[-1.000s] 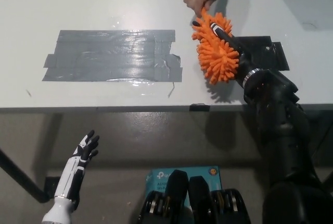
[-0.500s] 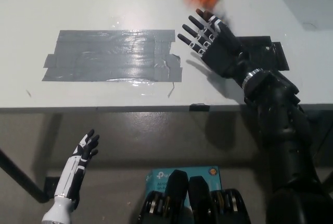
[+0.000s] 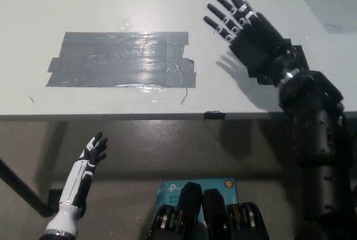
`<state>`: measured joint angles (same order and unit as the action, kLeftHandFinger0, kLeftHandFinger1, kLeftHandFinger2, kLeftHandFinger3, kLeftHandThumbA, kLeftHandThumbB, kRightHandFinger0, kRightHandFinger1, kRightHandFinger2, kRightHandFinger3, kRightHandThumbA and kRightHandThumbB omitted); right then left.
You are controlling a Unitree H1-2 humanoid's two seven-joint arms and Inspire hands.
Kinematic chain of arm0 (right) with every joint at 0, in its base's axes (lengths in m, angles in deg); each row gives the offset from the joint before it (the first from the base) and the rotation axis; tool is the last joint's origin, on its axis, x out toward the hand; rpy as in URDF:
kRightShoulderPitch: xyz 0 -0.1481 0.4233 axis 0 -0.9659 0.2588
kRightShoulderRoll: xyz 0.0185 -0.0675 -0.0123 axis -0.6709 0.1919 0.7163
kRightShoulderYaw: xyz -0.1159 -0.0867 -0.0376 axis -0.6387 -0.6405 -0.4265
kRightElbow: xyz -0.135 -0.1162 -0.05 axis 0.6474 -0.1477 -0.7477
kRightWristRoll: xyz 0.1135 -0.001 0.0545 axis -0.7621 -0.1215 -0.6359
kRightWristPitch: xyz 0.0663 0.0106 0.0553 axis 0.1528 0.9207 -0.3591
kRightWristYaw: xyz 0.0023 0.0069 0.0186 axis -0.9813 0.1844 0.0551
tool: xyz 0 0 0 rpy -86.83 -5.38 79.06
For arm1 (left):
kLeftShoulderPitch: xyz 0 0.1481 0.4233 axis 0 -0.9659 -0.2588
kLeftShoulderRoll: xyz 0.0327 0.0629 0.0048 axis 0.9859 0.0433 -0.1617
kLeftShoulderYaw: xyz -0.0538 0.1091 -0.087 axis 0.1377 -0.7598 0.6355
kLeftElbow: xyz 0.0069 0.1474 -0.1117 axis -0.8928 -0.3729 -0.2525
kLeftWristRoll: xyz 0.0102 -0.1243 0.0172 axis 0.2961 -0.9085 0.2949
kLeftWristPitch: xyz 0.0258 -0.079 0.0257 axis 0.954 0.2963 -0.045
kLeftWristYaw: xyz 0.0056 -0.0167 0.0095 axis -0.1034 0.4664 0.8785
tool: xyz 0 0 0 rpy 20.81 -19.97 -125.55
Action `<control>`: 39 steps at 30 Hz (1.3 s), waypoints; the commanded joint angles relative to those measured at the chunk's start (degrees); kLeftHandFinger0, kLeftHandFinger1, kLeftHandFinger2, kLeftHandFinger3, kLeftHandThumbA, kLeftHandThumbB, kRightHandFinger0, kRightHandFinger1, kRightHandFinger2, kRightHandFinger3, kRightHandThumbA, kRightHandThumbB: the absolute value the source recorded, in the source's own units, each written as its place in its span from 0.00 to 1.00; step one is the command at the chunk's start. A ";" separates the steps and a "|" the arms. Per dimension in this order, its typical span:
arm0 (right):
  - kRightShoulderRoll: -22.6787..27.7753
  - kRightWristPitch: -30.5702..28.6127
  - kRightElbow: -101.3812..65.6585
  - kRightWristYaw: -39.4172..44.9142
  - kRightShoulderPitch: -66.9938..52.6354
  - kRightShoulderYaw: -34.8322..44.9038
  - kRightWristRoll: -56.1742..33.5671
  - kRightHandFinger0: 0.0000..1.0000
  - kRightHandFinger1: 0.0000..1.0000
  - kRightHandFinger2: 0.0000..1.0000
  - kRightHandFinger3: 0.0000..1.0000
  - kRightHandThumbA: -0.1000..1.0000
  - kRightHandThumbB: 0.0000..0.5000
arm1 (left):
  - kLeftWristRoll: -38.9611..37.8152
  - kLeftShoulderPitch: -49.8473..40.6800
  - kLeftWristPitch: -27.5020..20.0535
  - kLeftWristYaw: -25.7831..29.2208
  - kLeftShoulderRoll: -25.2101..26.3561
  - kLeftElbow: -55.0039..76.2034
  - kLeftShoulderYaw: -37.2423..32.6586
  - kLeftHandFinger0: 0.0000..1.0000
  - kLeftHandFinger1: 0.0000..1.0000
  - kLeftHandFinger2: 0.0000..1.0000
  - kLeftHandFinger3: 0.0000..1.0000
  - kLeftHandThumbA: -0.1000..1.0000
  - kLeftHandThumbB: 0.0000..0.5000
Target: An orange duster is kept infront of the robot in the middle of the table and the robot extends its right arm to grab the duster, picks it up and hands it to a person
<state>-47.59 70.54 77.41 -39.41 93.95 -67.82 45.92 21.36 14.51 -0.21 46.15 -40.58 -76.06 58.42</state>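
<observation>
The orange duster is out of sight in the head view. My black right hand [image 3: 245, 25] hovers over the right part of the white table [image 3: 111, 0], open, fingers spread and pointing up-left, with nothing in it. Its shadow falls on the tabletop just below it. My white left hand [image 3: 92, 153] rests low at the lower left, below the table's front edge, open with fingers apart. No person shows in the picture.
A patch of grey duct tape [image 3: 122, 58] covers the left part of the tabletop. A black patch [image 3: 298, 53] lies under my right wrist. The table's front edge [image 3: 139, 117] crosses the view; a blue box [image 3: 195, 187] sits on the floor below.
A person's hand took the orange duster up and out of view. My right hand let go, opened, and has since shifted slightly right and farther out over the table.
</observation>
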 commanded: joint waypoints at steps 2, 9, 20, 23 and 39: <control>4.74 0.05 -30.90 -4.42 -6.54 -5.16 4.82 1.00 1.00 1.00 1.00 0.76 0.95 | 0.74 1.58 -1.20 -0.23 1.16 0.56 0.01 1.00 1.00 1.00 1.00 0.97 0.28; 6.05 -8.32 -48.40 -4.79 -20.28 -6.14 14.76 1.00 1.00 1.00 1.00 0.78 0.83 | 1.07 1.98 -1.07 -0.03 1.13 -0.60 -0.06 1.00 1.00 1.00 1.00 0.92 0.23; 4.52 -28.06 -40.62 -10.00 -31.83 -8.43 29.59 1.00 1.00 1.00 1.00 0.84 0.60 | 1.88 2.08 -0.60 0.38 1.01 -1.51 -0.24 0.99 1.00 1.00 1.00 0.82 0.20; 4.54 -32.91 -36.29 -12.70 -32.48 -9.43 34.19 1.00 1.00 1.00 1.00 0.85 0.55 | 2.15 2.20 -0.44 0.48 0.95 -1.68 -0.29 0.99 1.00 1.00 1.00 0.83 0.22; 8.25 -36.47 -15.11 -15.33 -31.66 -12.91 37.37 1.00 1.00 1.00 1.00 0.79 0.48 | 2.05 3.50 0.45 0.07 1.04 -1.79 -0.11 0.96 1.00 1.00 1.00 0.77 0.15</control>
<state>-42.91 48.67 55.72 -49.12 60.79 -77.25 72.57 22.52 15.93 0.87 46.15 -40.60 -79.24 58.38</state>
